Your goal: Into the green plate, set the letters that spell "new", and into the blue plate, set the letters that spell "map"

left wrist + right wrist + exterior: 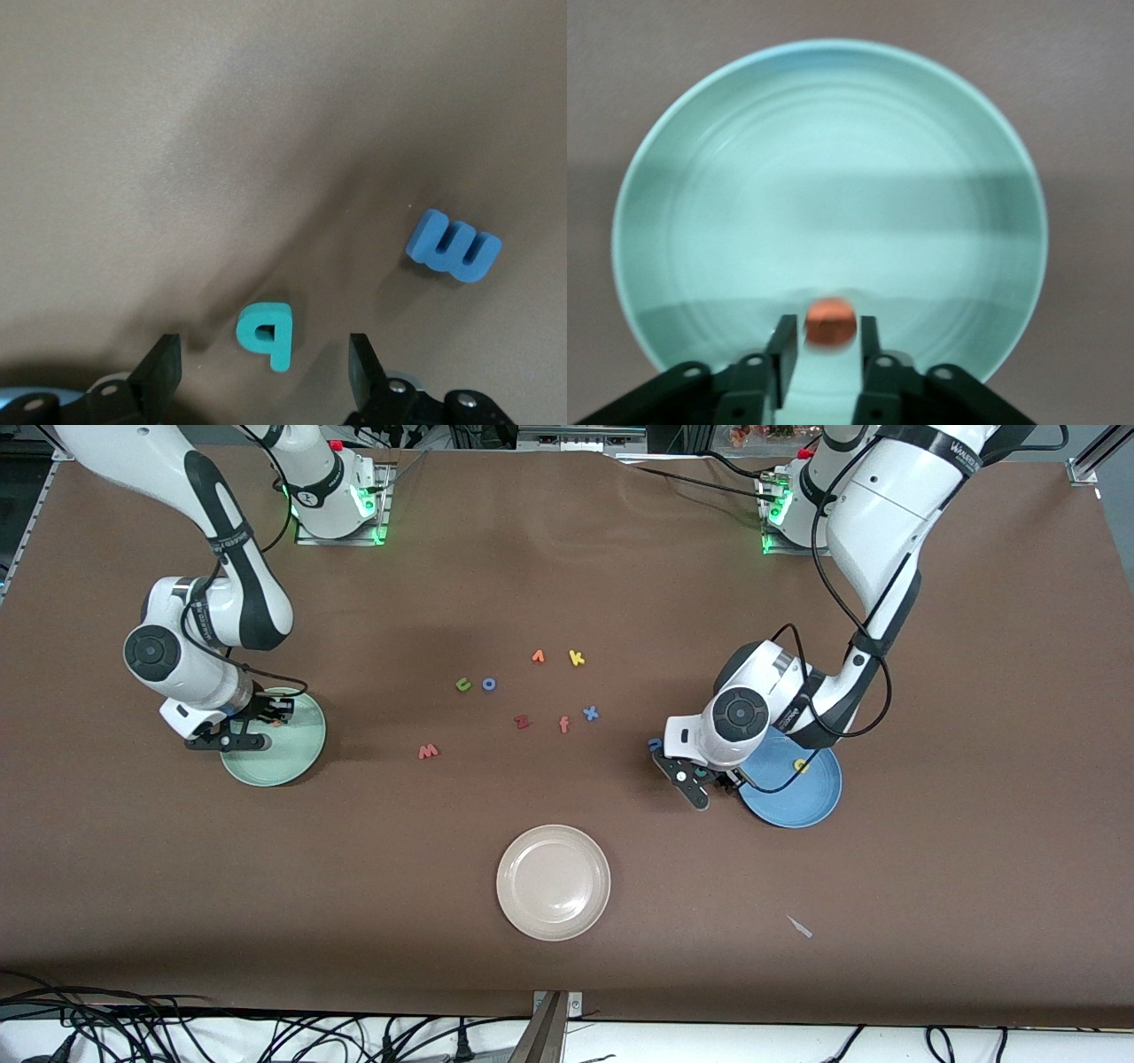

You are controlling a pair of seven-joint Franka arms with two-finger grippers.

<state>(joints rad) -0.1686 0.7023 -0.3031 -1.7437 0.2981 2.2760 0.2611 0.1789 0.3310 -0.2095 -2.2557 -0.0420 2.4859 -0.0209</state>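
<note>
— While the left gripper point(263, 354) hangs low over the bare table, where does the teal "p" point(266, 332) lie from it?

— Directly beneath, between the two fingers point(166, 363), which stand wide apart with a clear gap on either side of the letter. Its stem runs crosswise to the line joining them, so I judge that closing would pinch it across the bowl and stem, the short way.

— And its target?

— The blue plate point(797, 810) sits just beside that gripper, toward the left arm's end of the table. The yellow "a" point(801, 765) already lies in it. The blue "m" point(454, 246) rests on the table near the "p", outside the plate.

— What about the right gripper point(830, 332)?

— It is over the green plate point(833, 177), near its middle, with the orange "e" point(831, 320) at its tip. Whether it clamps the letter or has let it go, I cannot tell.

— What remains for that plate?

— The green "n" point(462, 684) and the salmon-red "w" point(428, 751) lie mid-table, well apart from either plate; the "w" is nearer the camera.
</note>
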